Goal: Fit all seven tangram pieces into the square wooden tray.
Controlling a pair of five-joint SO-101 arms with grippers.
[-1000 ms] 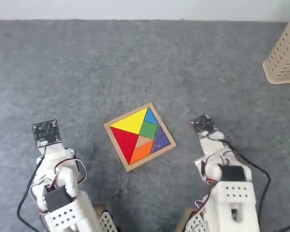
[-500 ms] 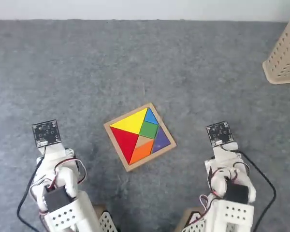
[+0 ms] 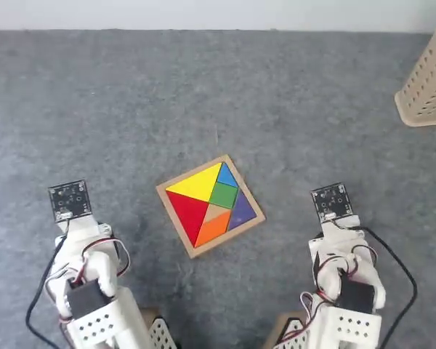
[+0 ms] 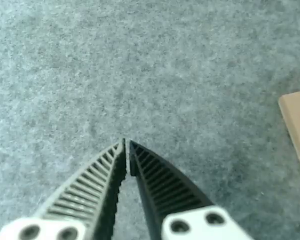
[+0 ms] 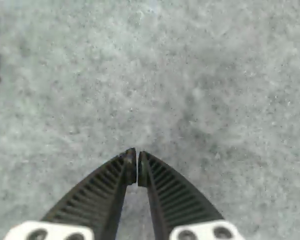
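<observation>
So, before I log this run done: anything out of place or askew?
One thing stands out: only six tangram pieces lie flat inside the wooden tray, leaving a triangular gap. The tray sits turned diagonally on the carpet.

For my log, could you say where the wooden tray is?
High view: the wooden tray lies mid-table on grey carpet, between the left arm and right arm.

The left wrist view's edge cuts off most of the wooden tray (image 4: pixel 294 119).
</observation>
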